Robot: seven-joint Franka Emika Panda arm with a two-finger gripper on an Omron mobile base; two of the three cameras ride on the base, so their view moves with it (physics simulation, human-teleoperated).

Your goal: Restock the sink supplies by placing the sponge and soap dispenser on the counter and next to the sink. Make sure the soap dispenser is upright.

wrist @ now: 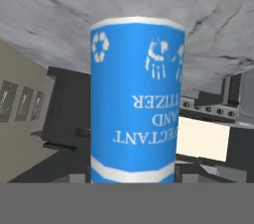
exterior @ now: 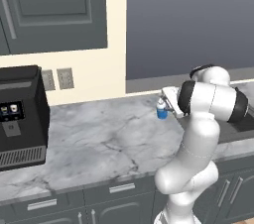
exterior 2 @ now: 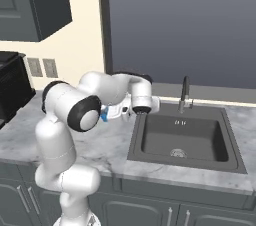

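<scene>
Here the gripper (exterior: 165, 105) is closed on the soap dispenser (exterior: 161, 110), held at the marble bench (exterior: 99, 139) just beside the sink (exterior 2: 185, 140). It looks light, rigid and probably slick; its blue body gives the best hold.

The arm's elbow did not cover the gripper (exterior: 168, 105) in the left base view, so the jaws could be made out. Only a blue sliver of the dispenser (exterior 2: 104, 116) showed past the arm from the right. The coffee machine (exterior: 20, 116) was cut by the left edge.
</scene>
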